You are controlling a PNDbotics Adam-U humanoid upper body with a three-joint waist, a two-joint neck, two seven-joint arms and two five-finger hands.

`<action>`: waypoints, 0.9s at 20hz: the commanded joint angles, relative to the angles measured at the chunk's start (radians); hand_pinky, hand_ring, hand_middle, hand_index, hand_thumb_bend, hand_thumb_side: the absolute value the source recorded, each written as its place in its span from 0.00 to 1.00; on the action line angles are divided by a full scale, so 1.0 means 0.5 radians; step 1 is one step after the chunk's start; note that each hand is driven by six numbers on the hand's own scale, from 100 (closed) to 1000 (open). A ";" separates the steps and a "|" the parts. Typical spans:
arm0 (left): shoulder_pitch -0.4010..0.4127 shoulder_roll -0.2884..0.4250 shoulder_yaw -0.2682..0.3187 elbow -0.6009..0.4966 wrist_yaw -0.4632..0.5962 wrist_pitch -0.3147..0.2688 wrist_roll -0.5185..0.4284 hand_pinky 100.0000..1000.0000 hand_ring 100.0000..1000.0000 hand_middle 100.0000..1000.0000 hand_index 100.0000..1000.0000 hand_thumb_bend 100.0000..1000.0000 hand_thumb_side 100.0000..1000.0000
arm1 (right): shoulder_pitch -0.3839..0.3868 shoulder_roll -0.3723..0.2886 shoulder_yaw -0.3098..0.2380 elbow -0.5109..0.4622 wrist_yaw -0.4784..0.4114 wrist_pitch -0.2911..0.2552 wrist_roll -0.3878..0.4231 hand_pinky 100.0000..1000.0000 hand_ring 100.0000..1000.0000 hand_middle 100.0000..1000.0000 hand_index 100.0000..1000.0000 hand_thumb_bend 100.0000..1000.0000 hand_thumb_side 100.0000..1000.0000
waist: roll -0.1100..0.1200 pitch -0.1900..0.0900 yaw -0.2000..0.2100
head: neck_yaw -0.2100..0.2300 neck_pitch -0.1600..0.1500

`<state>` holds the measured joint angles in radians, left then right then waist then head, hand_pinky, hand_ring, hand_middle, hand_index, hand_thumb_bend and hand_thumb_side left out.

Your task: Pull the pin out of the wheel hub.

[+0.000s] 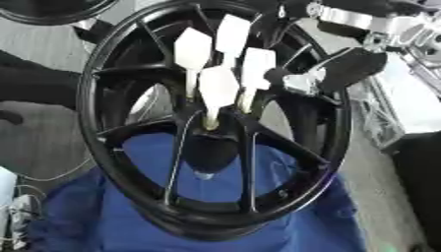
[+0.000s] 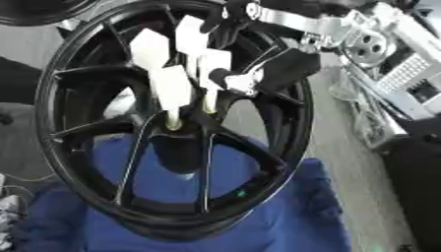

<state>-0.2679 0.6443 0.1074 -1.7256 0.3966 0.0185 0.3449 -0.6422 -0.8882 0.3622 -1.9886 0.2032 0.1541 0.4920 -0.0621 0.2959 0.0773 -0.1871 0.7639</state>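
Note:
A black spoked wheel hub (image 1: 103, 147) lies face up on a blue cloth (image 1: 86, 216). Several white pins with thick block-shaped heads stick out of its centre (image 1: 211, 142): one at the upper left (image 1: 193, 49), one at the top (image 1: 233, 32), one in front (image 1: 219, 86) and one at the right (image 1: 258, 66). My right hand (image 1: 349, 69) reaches in from the upper right over the rim. Only its dark thumb tip is at the right edge of the rightmost pin's head (image 2: 211, 61). The pin's shaft still runs down into the centre.
A second black rim (image 1: 51, 10) shows at the top left. Silver arm parts and metal gear (image 2: 405, 74) fill the upper right. A dark block (image 1: 422, 167) stands at the right edge, and cables (image 1: 17, 206) lie at the lower left.

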 commanded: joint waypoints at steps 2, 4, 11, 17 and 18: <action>-0.010 0.040 0.022 -0.023 0.014 0.003 0.005 0.79 0.74 0.78 0.75 1.00 0.22 | -0.024 -0.023 -0.009 -0.023 0.038 0.002 0.029 0.85 0.72 0.62 0.84 0.18 0.45 | 0.006 -0.022 0.005 | -0.007 0.006; -0.010 0.037 0.022 -0.023 0.015 0.003 0.004 0.79 0.74 0.78 0.75 1.00 0.22 | -0.023 -0.020 -0.008 -0.023 0.051 0.002 0.029 0.86 0.75 0.66 0.83 0.18 0.45 | 0.005 -0.019 0.006 | -0.008 0.003; -0.006 0.032 0.025 -0.025 0.015 0.004 0.005 0.80 0.74 0.78 0.74 1.00 0.22 | -0.016 -0.013 -0.028 -0.023 0.061 0.007 0.002 0.87 0.77 0.70 0.87 0.18 0.43 | 0.007 -0.008 0.012 | -0.009 -0.003; 0.001 0.029 0.028 -0.026 0.013 0.004 0.005 0.80 0.74 0.78 0.74 1.00 0.21 | 0.005 -0.021 -0.104 -0.023 0.011 -0.067 -0.129 0.88 0.79 0.74 0.93 0.22 0.35 | 0.010 0.003 0.010 | -0.007 -0.006; 0.001 0.029 0.028 -0.026 0.014 0.004 0.004 0.80 0.74 0.78 0.74 1.00 0.21 | 0.012 -0.027 -0.103 -0.023 0.014 -0.077 -0.133 0.89 0.80 0.74 0.93 0.22 0.36 | 0.011 0.005 0.012 | -0.010 -0.008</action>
<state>-0.2630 0.6409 0.1079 -1.7255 0.3972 0.0198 0.3462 -0.6298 -0.8752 0.3316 -1.9886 0.2163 0.1232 0.4376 -0.0635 0.3120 0.0825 -0.1876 0.7637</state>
